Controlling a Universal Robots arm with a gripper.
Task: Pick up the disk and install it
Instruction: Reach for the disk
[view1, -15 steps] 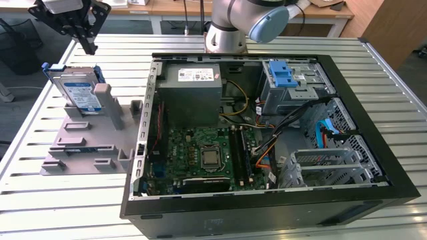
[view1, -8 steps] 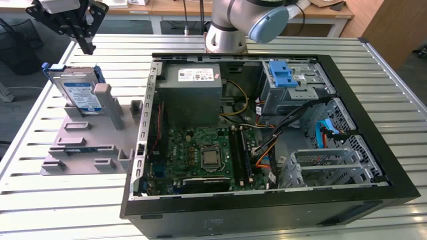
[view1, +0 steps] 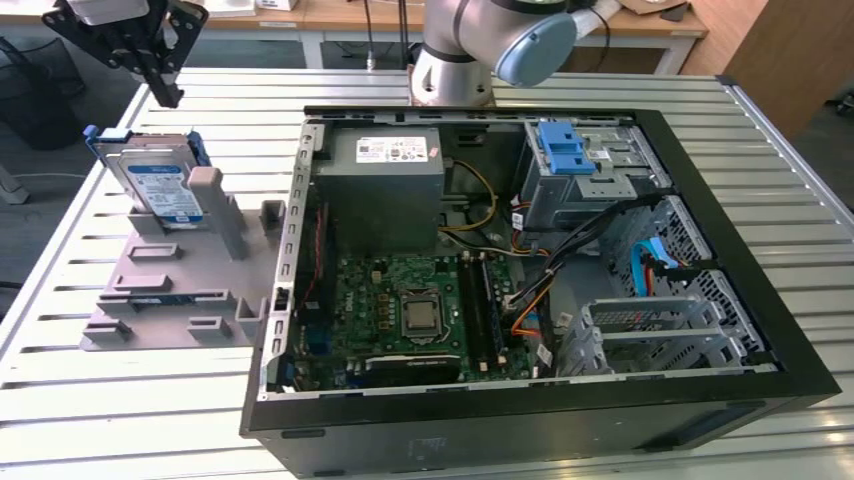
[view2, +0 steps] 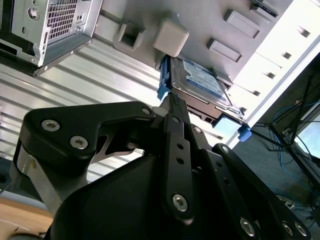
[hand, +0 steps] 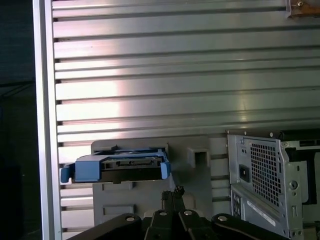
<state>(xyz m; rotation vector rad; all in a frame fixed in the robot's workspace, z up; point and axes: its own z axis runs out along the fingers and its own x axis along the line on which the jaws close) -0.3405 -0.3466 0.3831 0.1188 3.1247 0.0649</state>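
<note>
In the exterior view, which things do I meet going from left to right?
The disk, then the grey metal box with a white sticker, then the grey cage with a blue latch.

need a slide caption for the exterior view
Gripper hovers near the disk propped in a grey fixture beside the open computer case.

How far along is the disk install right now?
Nothing looks done yet. The disk stands in its grey holder on the table, outside the open computer case. In hand: the gripper hangs above the disk, shut and empty, not touching it. Left: both the pickup and the install.
</note>
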